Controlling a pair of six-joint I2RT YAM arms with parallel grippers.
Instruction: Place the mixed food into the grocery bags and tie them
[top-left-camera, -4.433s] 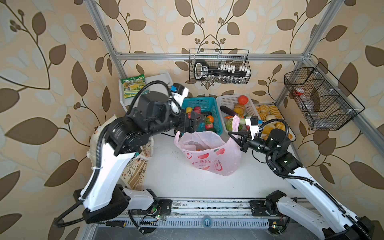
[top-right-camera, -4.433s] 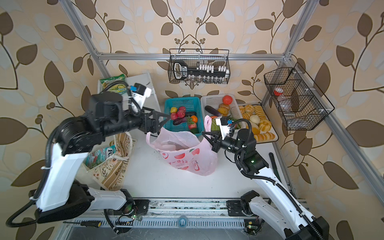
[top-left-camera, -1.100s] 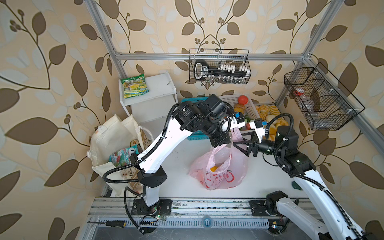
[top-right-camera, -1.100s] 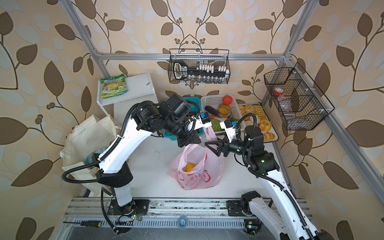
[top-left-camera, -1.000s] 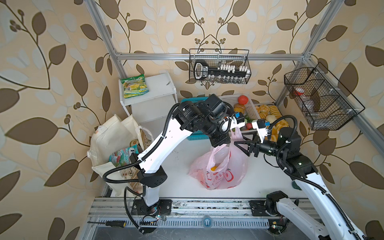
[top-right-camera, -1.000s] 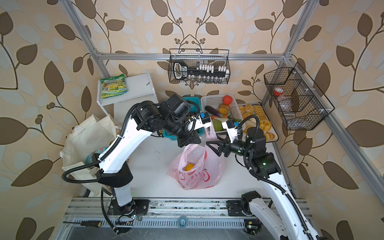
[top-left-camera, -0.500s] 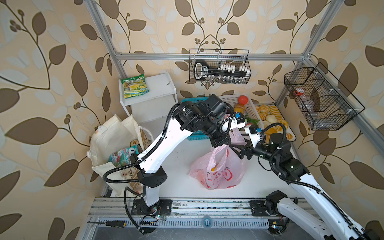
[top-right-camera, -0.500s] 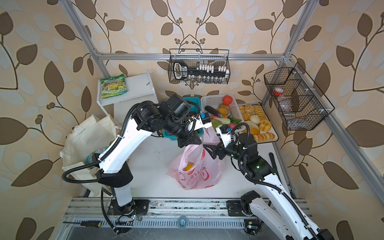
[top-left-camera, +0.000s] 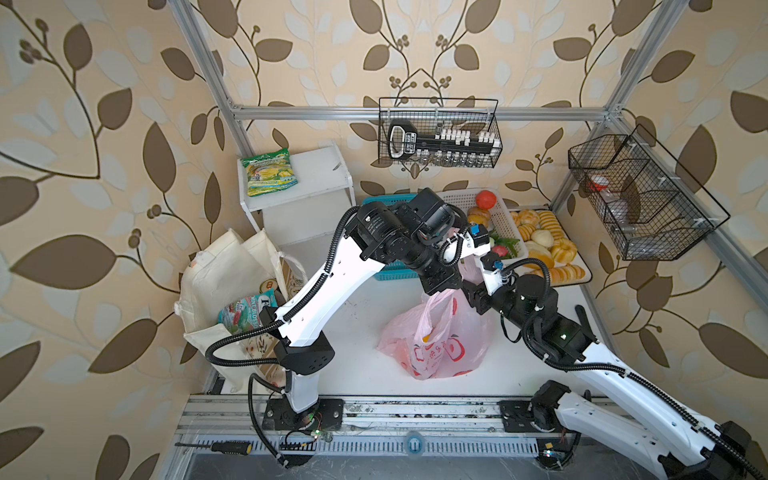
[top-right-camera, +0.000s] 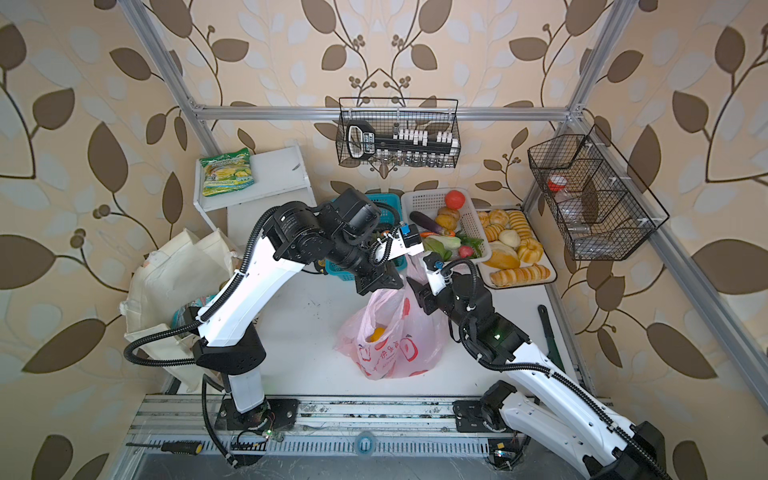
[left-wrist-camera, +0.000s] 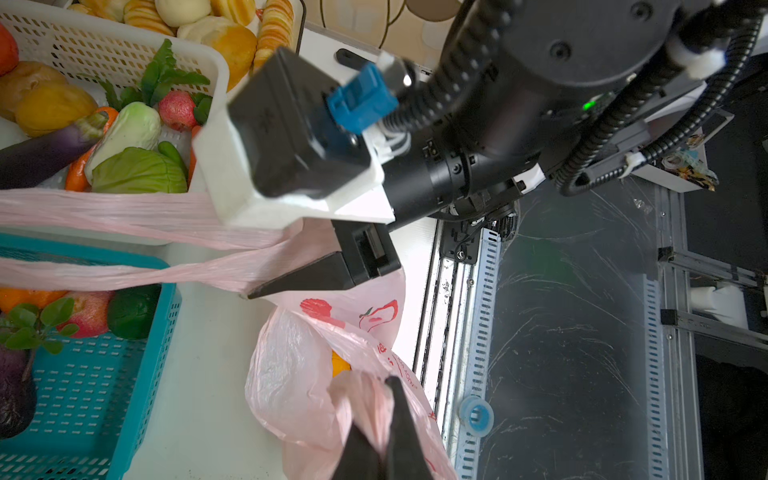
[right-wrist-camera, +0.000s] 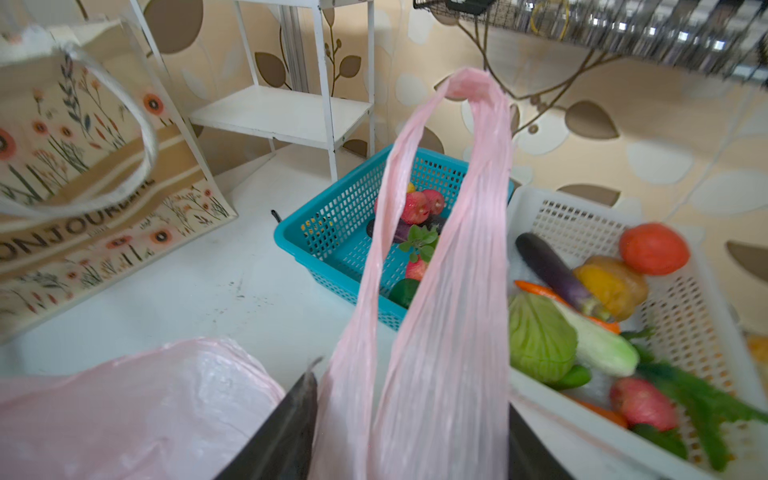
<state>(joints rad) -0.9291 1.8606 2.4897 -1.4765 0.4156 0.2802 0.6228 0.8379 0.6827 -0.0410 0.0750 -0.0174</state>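
The pink bag (top-left-camera: 432, 345) is sitting on the surface (top-left-camera: 357, 374), an orange fruit (top-right-camera: 377, 333) showing inside. My left pincer (left-wrist-camera: 376, 411) is pinching one handle (left-wrist-camera: 357, 395), jaws pressed together on the plastic. My right pincer (right-wrist-camera: 411, 399) is straddling the other handle (right-wrist-camera: 440, 249), which is rising between its jaws; whether they are squeezing it I cannot tell. The tote (top-left-camera: 216, 270) is standing at the surface's left edge.

The pink plastic bag (top-left-camera: 432, 345) stands on the table (top-left-camera: 357, 332), handle (top-left-camera: 438, 311) raised to the left arm (top-left-camera: 332, 274).
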